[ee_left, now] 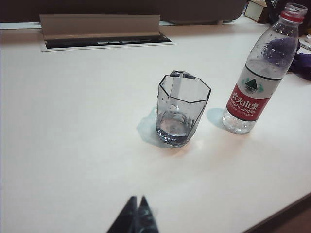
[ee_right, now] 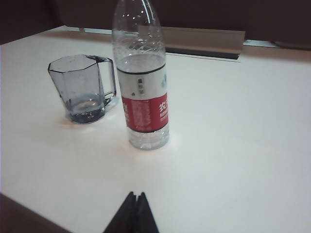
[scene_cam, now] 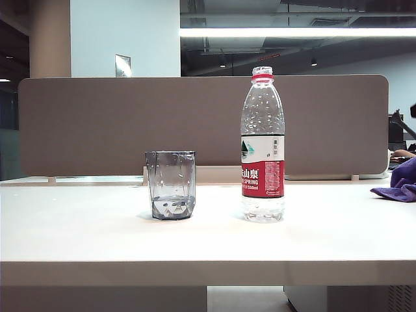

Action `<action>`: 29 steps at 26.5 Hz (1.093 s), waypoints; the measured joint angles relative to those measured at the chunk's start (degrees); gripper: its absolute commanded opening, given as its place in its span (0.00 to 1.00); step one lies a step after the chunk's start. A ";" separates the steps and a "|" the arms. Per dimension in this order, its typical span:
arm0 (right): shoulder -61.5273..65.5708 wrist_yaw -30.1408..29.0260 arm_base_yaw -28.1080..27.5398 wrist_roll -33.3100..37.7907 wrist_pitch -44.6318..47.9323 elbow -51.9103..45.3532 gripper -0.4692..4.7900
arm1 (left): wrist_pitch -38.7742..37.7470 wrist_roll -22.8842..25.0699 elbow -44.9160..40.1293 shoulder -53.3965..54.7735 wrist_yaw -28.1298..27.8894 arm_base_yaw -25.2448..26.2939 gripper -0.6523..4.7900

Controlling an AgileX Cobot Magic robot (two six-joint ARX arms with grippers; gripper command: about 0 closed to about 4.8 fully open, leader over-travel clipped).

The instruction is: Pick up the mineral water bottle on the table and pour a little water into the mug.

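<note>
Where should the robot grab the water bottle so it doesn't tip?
Probably around the labelled middle of the mineral water bottle, coming level from the near side where the shut right pincer sits. The bottle stands upright, and the mug stands apart to its left, so that approach looks free.

The left gripper (ee_left: 137, 212) shows only as two dark fingertips pressed together, its body cut off by the left wrist picture's edge; the mug (ee_left: 181, 109) stands well ahead of it. The right gripper (ee_right: 135, 209) is likewise cropped to touching tips. Ahead of it, the mineral water bottle (ee_right: 142, 77) loses its neck and cap past the frame. In the exterior view neither arm appears, and a purple cloth (scene_cam: 400, 181) is cut by the edge.
</note>
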 measured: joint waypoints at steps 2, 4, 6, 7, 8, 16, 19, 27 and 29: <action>-1.46 -0.31 0.00 0.50 -0.52 -1.33 0.08 | 0.00 0.00 0.00 -0.02 0.00 0.00 0.11; -2.47 -0.31 0.00 0.92 -2.01 -1.73 0.08 | 0.00 0.00 0.00 -0.02 0.00 0.00 0.11; -3.82 -0.33 -0.02 1.09 -2.27 -1.73 0.08 | 0.00 0.00 0.00 -0.02 0.00 0.00 0.11; -3.82 -0.31 -0.02 1.07 -2.54 -1.73 0.08 | 0.00 0.00 0.00 -0.02 0.00 0.00 0.11; -3.82 -0.33 -0.02 1.05 -2.99 -1.73 0.08 | 0.00 0.00 0.00 -0.02 0.00 0.00 0.11; -3.80 3.65 -0.68 1.03 -5.84 -1.73 0.08 | -0.02 0.00 0.00 0.00 0.00 -0.02 0.11; -3.80 6.62 -3.39 -0.44 -5.66 -1.73 0.08 | 0.00 0.00 0.00 0.00 0.00 -0.02 0.11; -3.80 7.13 -20.98 -2.27 -5.44 -1.73 0.08 | 0.00 0.00 0.00 -0.02 0.00 -0.02 0.11; -3.80 7.34 -24.74 -2.27 -5.46 -1.73 0.08 | 0.00 0.00 0.00 -0.02 0.00 0.00 0.11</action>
